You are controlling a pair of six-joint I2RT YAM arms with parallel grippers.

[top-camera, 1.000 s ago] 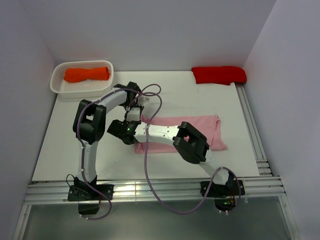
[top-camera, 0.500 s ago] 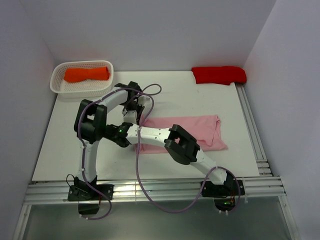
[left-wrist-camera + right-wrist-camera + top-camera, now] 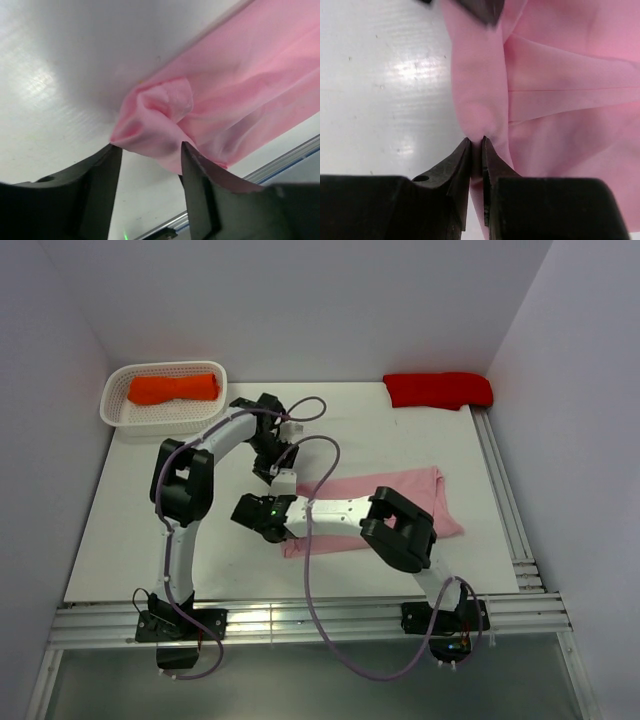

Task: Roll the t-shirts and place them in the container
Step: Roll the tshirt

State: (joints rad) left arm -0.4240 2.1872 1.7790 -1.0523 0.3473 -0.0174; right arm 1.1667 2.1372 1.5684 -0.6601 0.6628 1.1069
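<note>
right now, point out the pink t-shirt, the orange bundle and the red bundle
pink t-shirt (image 3: 448, 512), top view, its right end
orange bundle (image 3: 172, 389), top view, its middle
red bundle (image 3: 438, 389), top view, its middle

A light pink t-shirt (image 3: 345, 489), an orange bundle (image 3: 173, 388), a red bundle (image 3: 438, 389) and a white mesh basket (image 3: 160, 420) are shown.

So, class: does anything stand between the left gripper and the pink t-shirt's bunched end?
Nothing visible does. The left gripper, jaws open, sits right at the bunched end of the pink t-shirt; the right gripper pinches its edge.
</note>
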